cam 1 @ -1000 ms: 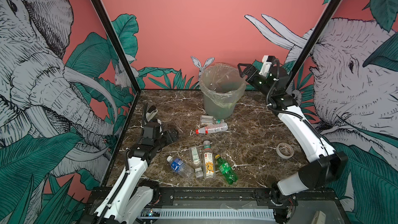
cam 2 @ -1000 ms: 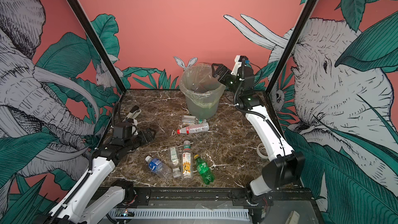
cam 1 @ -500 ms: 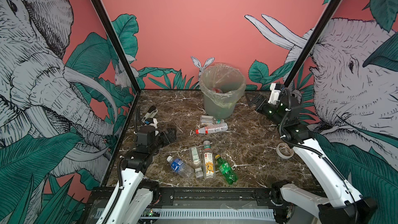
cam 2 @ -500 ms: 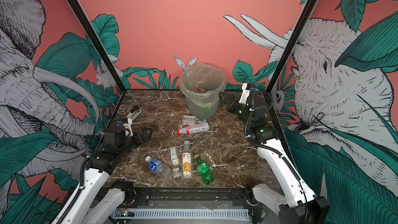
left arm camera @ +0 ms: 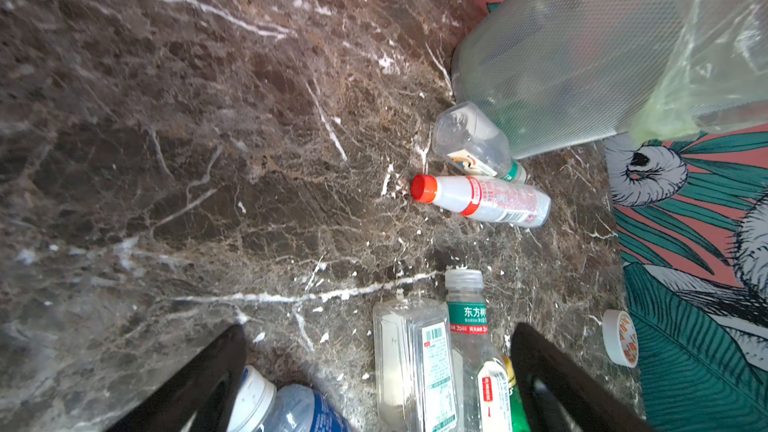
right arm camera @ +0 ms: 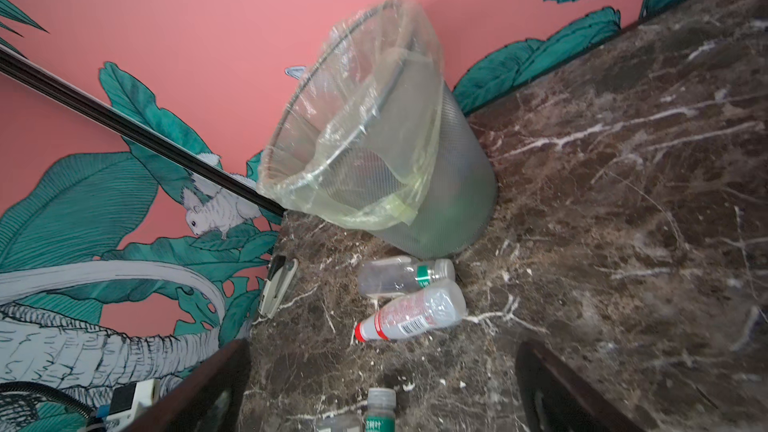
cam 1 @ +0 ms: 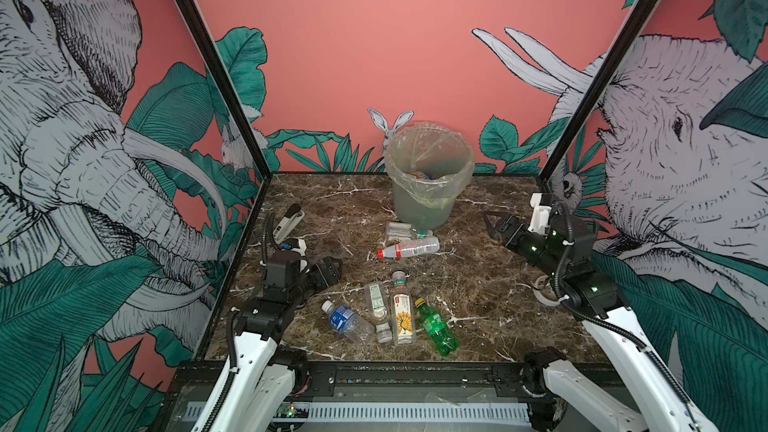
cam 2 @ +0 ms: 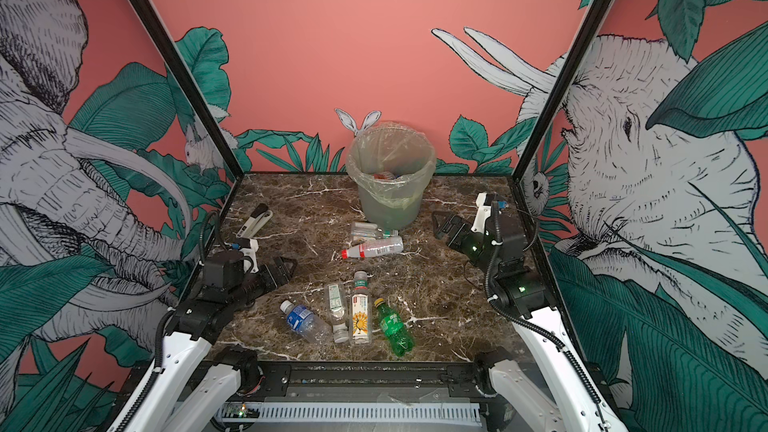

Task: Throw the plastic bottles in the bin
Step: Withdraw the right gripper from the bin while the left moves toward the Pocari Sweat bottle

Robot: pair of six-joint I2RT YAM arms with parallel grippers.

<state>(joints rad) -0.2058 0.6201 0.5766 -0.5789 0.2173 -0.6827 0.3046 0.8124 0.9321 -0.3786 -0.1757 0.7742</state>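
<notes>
The bin (cam 1: 419,209) stands at the back middle, its bag folded over the rim, with a few bottles showing inside. A clear bottle (cam 1: 405,231) and a red-capped bottle (cam 1: 409,248) lie at its foot. Nearer the front lie a blue-labelled bottle (cam 1: 347,321), a flat clear bottle (cam 1: 377,305), a yellow-labelled bottle (cam 1: 402,313) and a green bottle (cam 1: 438,328). My left gripper (cam 1: 328,272) hangs open and empty left of that row; its wrist view looks over the row (left arm camera: 380,330). My right gripper (cam 1: 496,224) is open and empty, right of the bin, facing it (right arm camera: 382,344).
A white-and-black stapler (cam 1: 289,220) lies by the left wall behind my left arm. A tape roll (cam 1: 544,288) sits near the right wall under my right arm. Black frame posts and printed walls close in the marble table (cam 1: 478,284) on three sides.
My right arm has come down and back from beside the bin's rim to low on the right side. The left arm has drawn back slightly toward the front. The bottles on the table have not moved.
</notes>
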